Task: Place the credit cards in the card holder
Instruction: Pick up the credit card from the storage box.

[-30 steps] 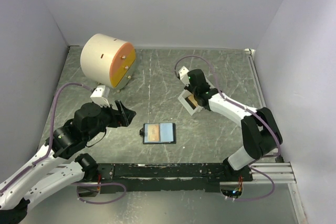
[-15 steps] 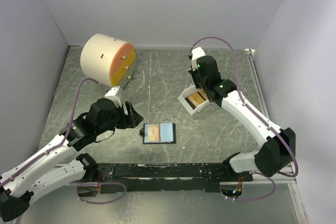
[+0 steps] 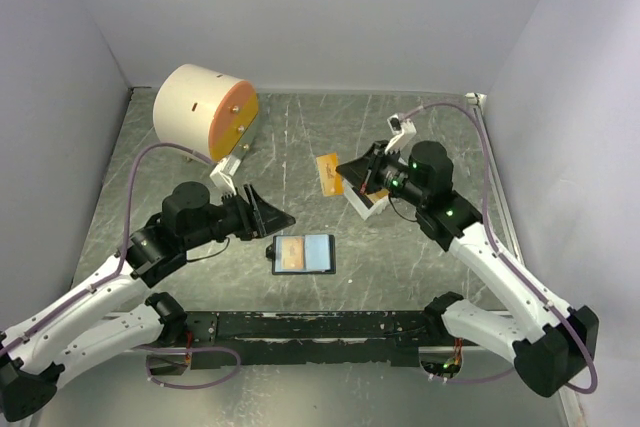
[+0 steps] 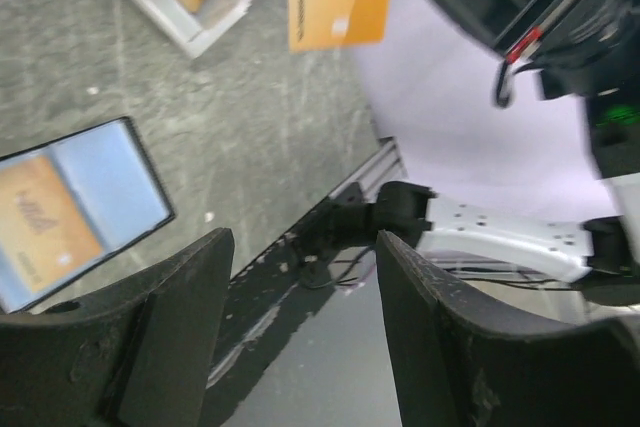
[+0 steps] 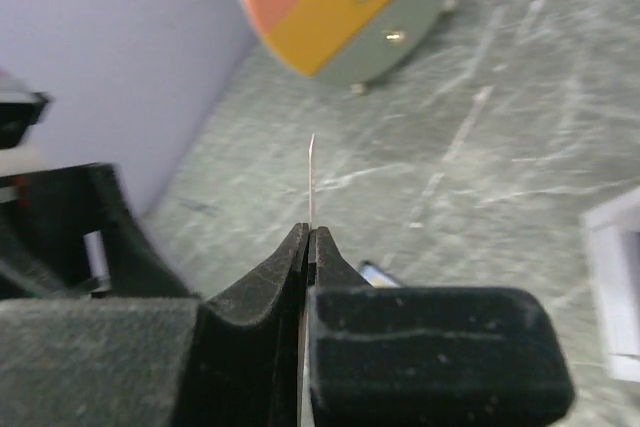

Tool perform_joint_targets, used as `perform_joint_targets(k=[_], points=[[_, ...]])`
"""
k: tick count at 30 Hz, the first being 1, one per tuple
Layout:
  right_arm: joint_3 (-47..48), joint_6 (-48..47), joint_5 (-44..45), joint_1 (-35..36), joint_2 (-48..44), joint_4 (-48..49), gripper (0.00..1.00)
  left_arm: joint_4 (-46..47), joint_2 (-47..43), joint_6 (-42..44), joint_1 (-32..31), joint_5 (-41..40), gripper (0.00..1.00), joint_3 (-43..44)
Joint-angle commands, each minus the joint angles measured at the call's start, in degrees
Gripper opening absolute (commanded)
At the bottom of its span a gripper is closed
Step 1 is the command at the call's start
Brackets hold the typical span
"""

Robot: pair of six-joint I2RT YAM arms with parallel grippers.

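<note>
- Table (image 3: 290, 137): grey-green, scratched; pale walls (image 3: 300, 17) around.
- My right end effector (image 3: 348, 175): clamped on orange credit card (image 3: 328, 173), beyond card holder (image 3: 303, 253).
- My left end effector (image 3: 272, 217): agape, empty.

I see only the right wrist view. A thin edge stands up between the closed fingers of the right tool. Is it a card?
Observer: Yes. The right tool pinches an orange card by one edge, lifted in the air beside the white tray.
Operator: Where is the card holder from there?
Observer: The card holder lies open and flat, closer to the robot than the held card. One half shows orange, the other blue.
Operator: What does the left tool do?
Observer: The left tool is open and empty, near the left side of the card holder.
</note>
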Motion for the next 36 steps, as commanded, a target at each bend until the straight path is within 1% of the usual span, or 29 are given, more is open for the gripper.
perform_joint_targets(k=[1,5,8,13,15,19,21,23,27,36], points=[[-5.8,17.3,-12.1,0.1,-3.5,16.2,0.00,10.5,-1.5,-7.1,0.3,4.0,0.70,-1.2],[-8.4,22.4,-15.7,0.2,-5.8,21.9,0.00,12.6,-1.8,-8.7,0.3,2.3,0.72,-1.0],[-9.4,24.8,-17.8,0.2,-6.5,23.4,0.00,15.0,-1.8,-9.4,0.3,1.3,0.72,-1.0],[-12.7,29.4,-20.6,0.2,-7.8,28.0,0.00,17.1,-0.2,-8.8,0.3,0.3,0.68,0.0],[-13.4,30.2,-22.0,0.2,-7.8,28.9,0.00,18.5,0.7,-8.7,0.3,0.6,0.65,0.1],[-13.9,30.3,-23.7,0.2,-8.0,28.4,0.00,21.3,3.1,-8.5,0.3,2.3,0.63,0.3],[-14.0,29.9,-23.7,0.2,-8.4,27.1,0.00,22.3,4.1,-8.3,0.3,2.9,0.58,0.4],[-14.2,29.6,-24.2,0.2,-8.4,26.5,0.00,23.2,4.6,-8.5,0.3,3.4,0.48,0.2],[-14.4,28.9,-24.0,0.2,-8.5,24.9,0.00,24.1,4.4,-8.8,0.3,2.9,0.30,-0.5],[-15.5,27.9,-24.9,0.2,-7.5,23.6,0.00,25.5,3.9,-8.7,0.3,2.8,0.08,-1.7]])
